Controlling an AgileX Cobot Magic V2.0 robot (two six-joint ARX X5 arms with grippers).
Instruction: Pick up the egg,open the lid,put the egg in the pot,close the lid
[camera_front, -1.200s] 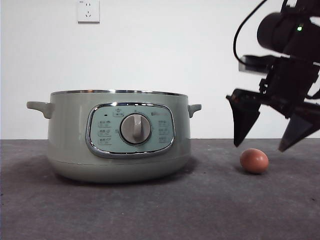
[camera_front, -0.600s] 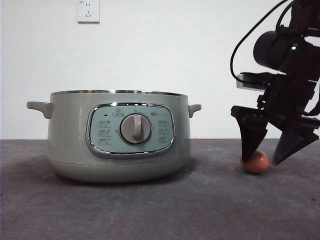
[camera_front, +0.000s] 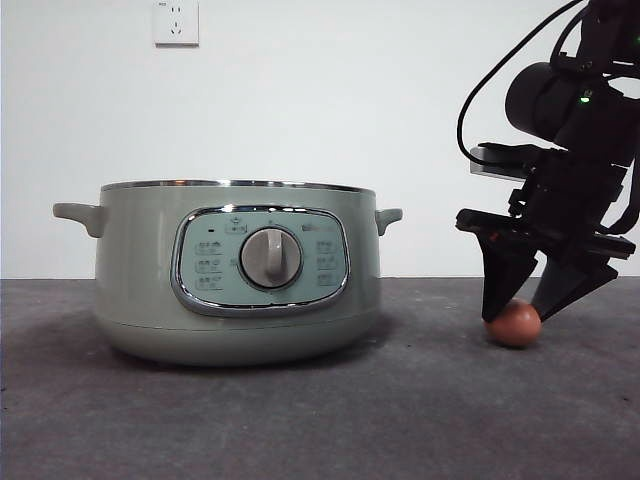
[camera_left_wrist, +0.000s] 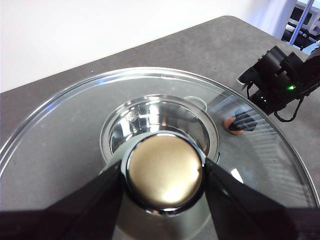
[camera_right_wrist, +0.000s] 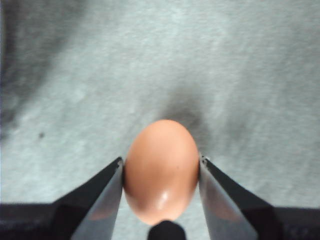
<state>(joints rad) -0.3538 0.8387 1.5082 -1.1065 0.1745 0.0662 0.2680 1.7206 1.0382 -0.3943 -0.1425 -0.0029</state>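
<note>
Toward the right end of the grey table (camera_front: 300, 420), the right gripper (camera_front: 520, 308) stands with its two black jaws closed down to the width of the small reddish-brown oval egg (camera_right_wrist: 161, 170), one jaw against each flank. The egg (camera_front: 514, 325) rests on the table surface, well apart from the large pale sage-green electric cooking pot (camera_front: 238, 270) at the table's middle. The left gripper (camera_left_wrist: 162, 175) is clamped on the round knob (camera_left_wrist: 163, 171) of the shallow-domed glass lid (camera_left_wrist: 60, 140) with its shiny metal rim, and the lid appears held clear above the pot's open, mirror-bright bowl.

Assessment: the step in hand is picking up the egg; the grasp looks seated but no lift is evident. The next move calls for a straight, gentle rise, then carriage over the pot's rim, with squeeze kept light because the shell is smooth and likely brittle.

Condition of the egg: intact, glossy, evenly coloured, no crack visible.
</note>
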